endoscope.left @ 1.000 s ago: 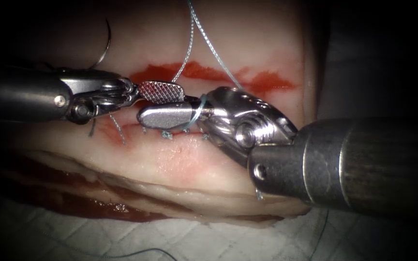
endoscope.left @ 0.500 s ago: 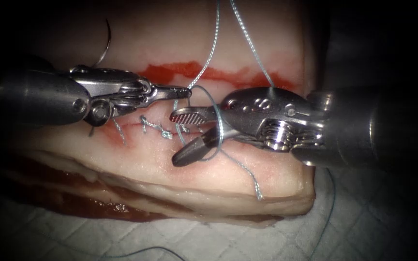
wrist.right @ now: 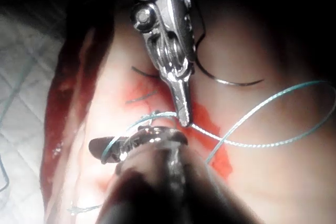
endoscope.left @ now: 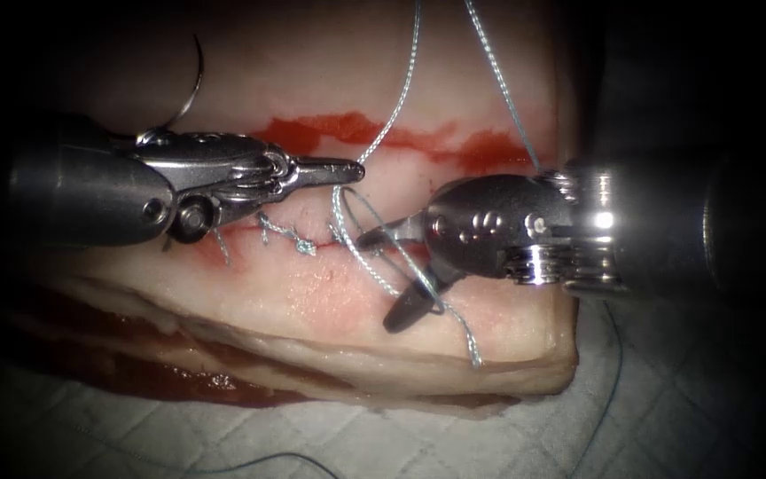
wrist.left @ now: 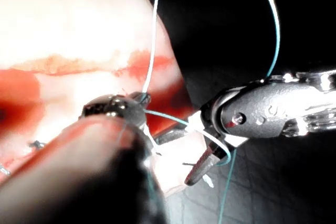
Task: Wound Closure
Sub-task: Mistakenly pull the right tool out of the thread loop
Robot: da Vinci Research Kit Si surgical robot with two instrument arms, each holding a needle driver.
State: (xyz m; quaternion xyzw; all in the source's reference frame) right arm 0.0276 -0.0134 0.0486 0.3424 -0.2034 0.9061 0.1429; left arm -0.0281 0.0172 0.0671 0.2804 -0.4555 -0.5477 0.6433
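The tissue [endoscope.left: 330, 302] has a horizontal cut [endoscope.left: 268, 232] with several stitches across it. My left tool [endoscope.left: 347, 170] comes in from the left, its jaws shut on the blue thread [endoscope.left: 392, 115] just above the cut. My right tool [endoscope.left: 379, 279] comes in from the right with its jaws open and holds nothing; a loop of thread is wound around them. The curved needle [endoscope.left: 195, 80] lies free on the tissue at the far upper left, in neither tool. The right wrist view shows the left tool [wrist.right: 182, 111], the thread [wrist.right: 273, 100], the needle [wrist.right: 231, 81] and the right tool [wrist.right: 131, 140].
A band of red fluid [endoscope.left: 356, 131] runs across the tissue above the cut. A tail of thread [endoscope.left: 467, 341] trails down to the tissue's front edge. White gauze [endoscope.left: 223, 435] lies under the tissue. The left wrist view shows the right tool [wrist.left: 189, 153] close to the left tool [wrist.left: 140, 98].
The left tool's jaws have stayed shut on the thread. The right tool has drawn back to the right, its open jaws turning downward with the thread looped around them.
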